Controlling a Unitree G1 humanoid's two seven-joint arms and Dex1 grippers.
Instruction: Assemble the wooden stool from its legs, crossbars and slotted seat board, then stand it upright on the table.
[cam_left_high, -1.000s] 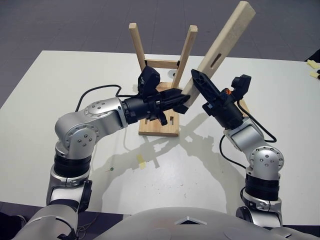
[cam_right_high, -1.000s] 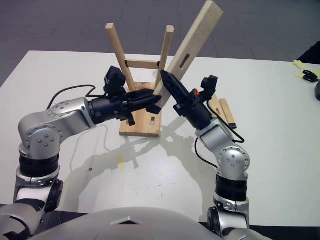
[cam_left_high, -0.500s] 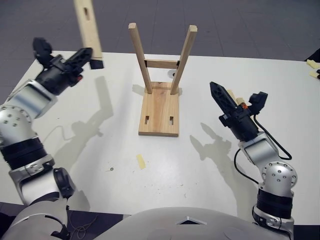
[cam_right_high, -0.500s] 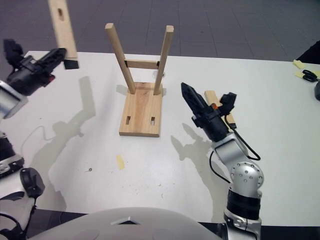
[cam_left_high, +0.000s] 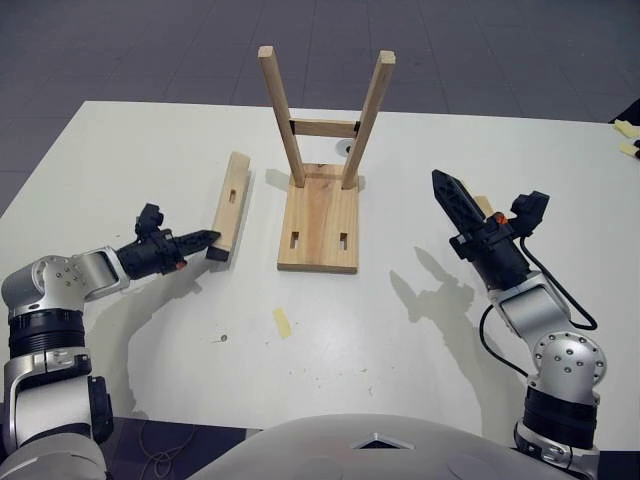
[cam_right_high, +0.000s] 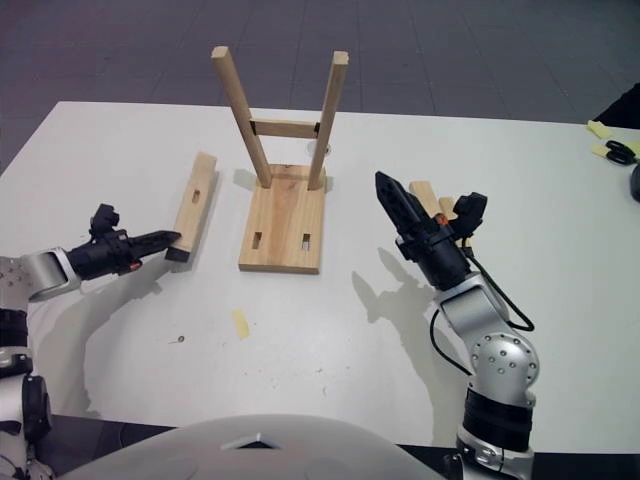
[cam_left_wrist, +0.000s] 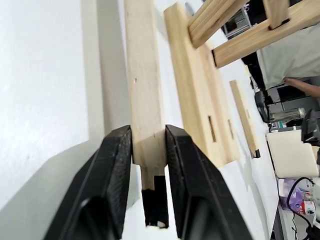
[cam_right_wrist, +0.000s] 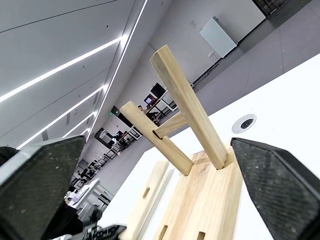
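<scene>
The slotted seat board (cam_left_high: 320, 222) lies flat mid-table with two legs (cam_left_high: 281, 118) (cam_left_high: 367, 115) standing in its far slots, joined by a crossbar (cam_left_high: 323, 128). A third leg (cam_left_high: 230, 203) is held just above the table, left of the board. My left gripper (cam_left_high: 205, 241) is shut on that leg's near end; the left wrist view shows both fingers (cam_left_wrist: 112, 170) pressed against the leg (cam_left_wrist: 142, 75). My right gripper (cam_left_high: 447, 190) hangs open above the table to the right of the board, its fingers (cam_right_wrist: 35, 185) wide apart with nothing between them.
Two more wooden pieces (cam_right_high: 422, 196) lie on the table behind my right gripper. A scrap of yellow tape (cam_left_high: 283, 322) sits on the table in front of the board. A round hole (cam_left_high: 347, 148) is in the tabletop behind it. Small yellow items (cam_left_high: 628, 128) lie at the far right edge.
My left arm swung the leg away from the board, up and far left, then lowered it to just above the table left of the board. My right gripper drew back to the right.
</scene>
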